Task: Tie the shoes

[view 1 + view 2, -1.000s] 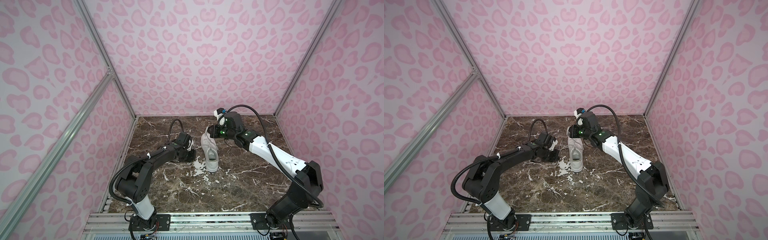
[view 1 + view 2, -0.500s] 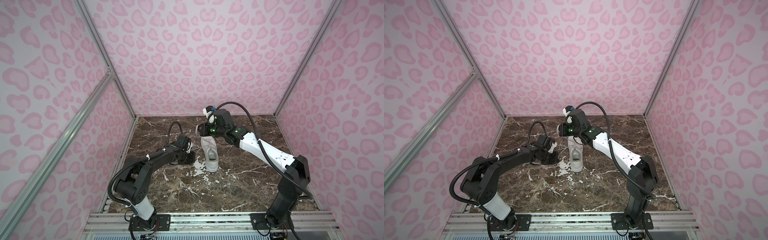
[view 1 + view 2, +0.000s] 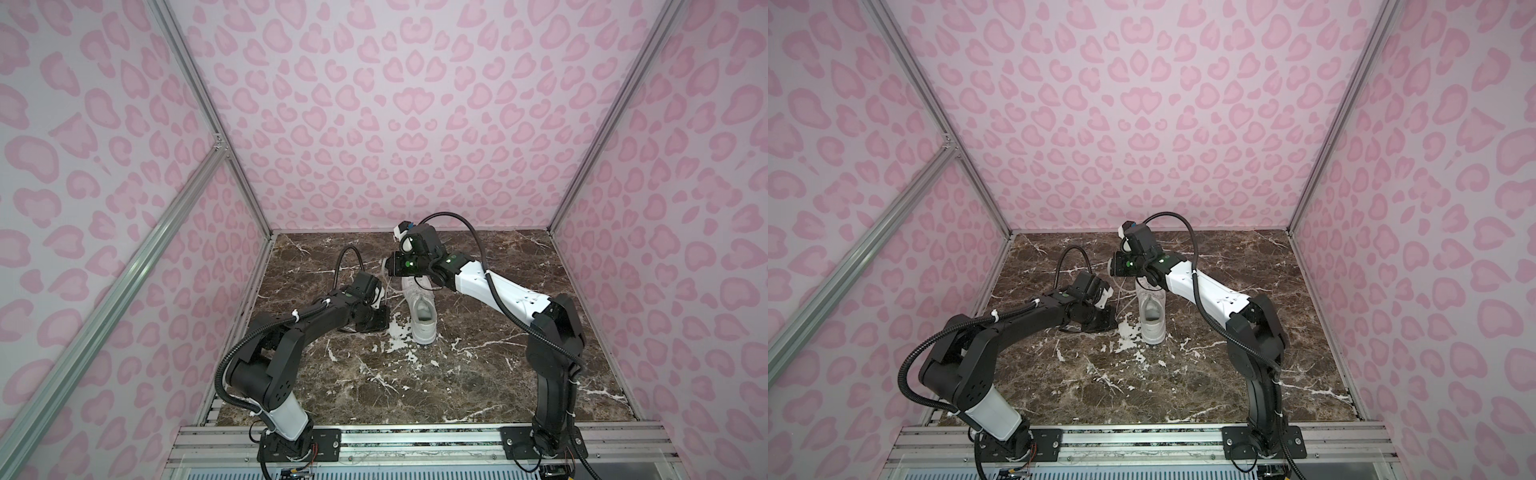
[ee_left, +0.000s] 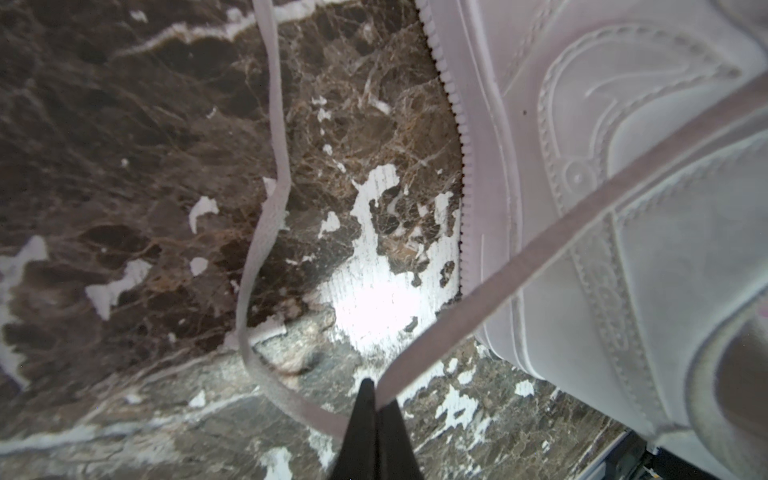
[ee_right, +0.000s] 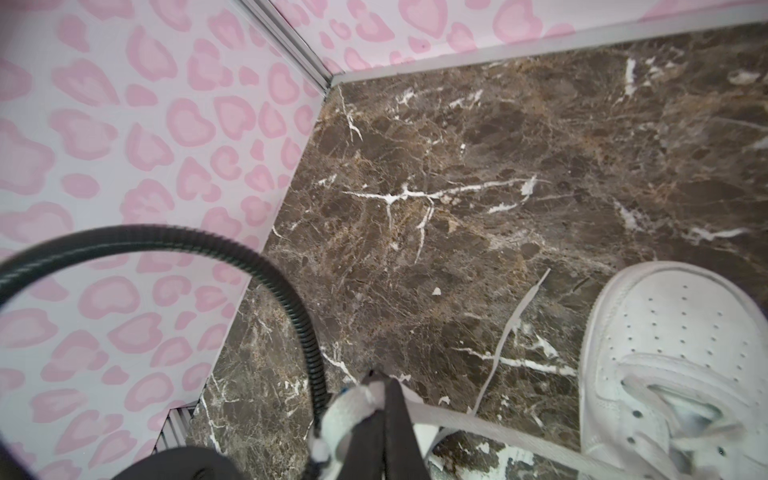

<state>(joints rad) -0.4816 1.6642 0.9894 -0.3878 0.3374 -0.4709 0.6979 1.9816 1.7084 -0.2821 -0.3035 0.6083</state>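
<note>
The shoes show as one white sneaker upright on the marble floor, heel toward the front, in both top views. My left gripper is low beside its left flank and shut on a flat whitish lace that runs taut up to the sneaker. A slack strand loops away from the same tips. My right gripper hangs left of the toe, shut on the other lace, which stretches back to the eyelets. A loose lace end lies on the floor.
Pink-spotted walls with aluminium posts enclose the dark marble floor. The left arm's black cable arches close to my right gripper. Pale worn patches mark the floor beside the sole.
My right arm has swung left across the toe of the sneaker, drawing its lace over to the left side. The left arm and the sneaker have barely moved.
</note>
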